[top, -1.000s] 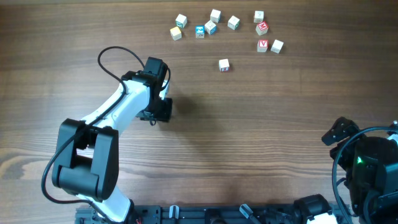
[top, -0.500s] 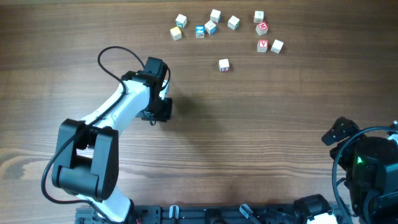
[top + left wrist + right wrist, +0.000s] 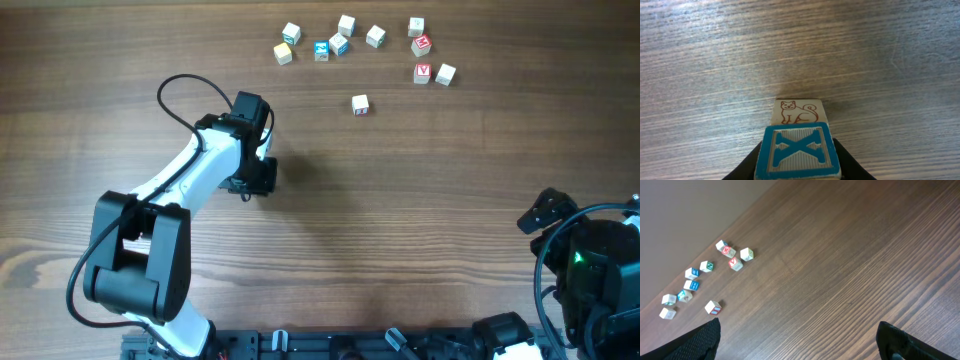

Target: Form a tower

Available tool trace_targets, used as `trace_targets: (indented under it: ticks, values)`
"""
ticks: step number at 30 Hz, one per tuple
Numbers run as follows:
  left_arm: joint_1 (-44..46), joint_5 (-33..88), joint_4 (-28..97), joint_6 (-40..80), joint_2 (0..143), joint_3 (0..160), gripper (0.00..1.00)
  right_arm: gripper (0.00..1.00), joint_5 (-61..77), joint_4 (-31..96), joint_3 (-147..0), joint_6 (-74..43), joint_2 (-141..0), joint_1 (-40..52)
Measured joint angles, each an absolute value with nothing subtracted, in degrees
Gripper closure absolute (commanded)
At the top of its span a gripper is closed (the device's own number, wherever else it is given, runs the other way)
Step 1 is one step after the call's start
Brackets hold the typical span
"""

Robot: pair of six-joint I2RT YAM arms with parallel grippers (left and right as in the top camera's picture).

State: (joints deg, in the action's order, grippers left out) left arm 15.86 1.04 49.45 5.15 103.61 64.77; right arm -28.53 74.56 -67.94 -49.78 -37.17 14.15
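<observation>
- By the X shows a flat, pale tan wooden face with a thin brown line drawing of a cat. The overhead view hides it at the left tool [image 3: 257,178], so whether it is part of a tower, and of what height, cannot be told.
- Whether the X and the cat are on the same cube cannot be told either. The square face with the X is ridged, with a raised blue frame and a blue X on whitish wood.
- The left tool is clamped narrowly on the X cube, one dark finger [image 3: 850,164] at each side.
- The left arm [image 3: 190,170] is white with black joints, and a black cable [image 3: 170,95] loops off it.
- The loose cubes [image 3: 375,37] lie well beyond the X cube; they are small, with white, red and blue faces. One single cube [image 3: 360,104] lies nearer the X cube.
- The bench is dark brown wood with a fine straight grain.
- The right tool [image 3: 797,327], well apart from the X cube, gapes wide and holds nothing.
- Against the earlier overhead frames nothing has shifted: arm, cable and cubes lie the same.
</observation>
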Motion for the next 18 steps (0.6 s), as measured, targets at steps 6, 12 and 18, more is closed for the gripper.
trace_targets:
  ticks: [6,12,18]
  values:
    - [12.71,0.69,51.22,5.15,103.50,64.82,0.78,0.00,-28.53,74.59,-67.94,-49.78,-37.17,14.15]
    - [8.49,-0.43,50.76,5.15,103.37,64.82,0.78,0.00,-28.53,74.56,-67.94,-49.78,-37.17,14.15]
    - [8.38,-0.60,50.57,5.15,103.37,64.82,0.77,0.00,-28.53,74.56,-67.94,-49.78,-37.17,14.15]
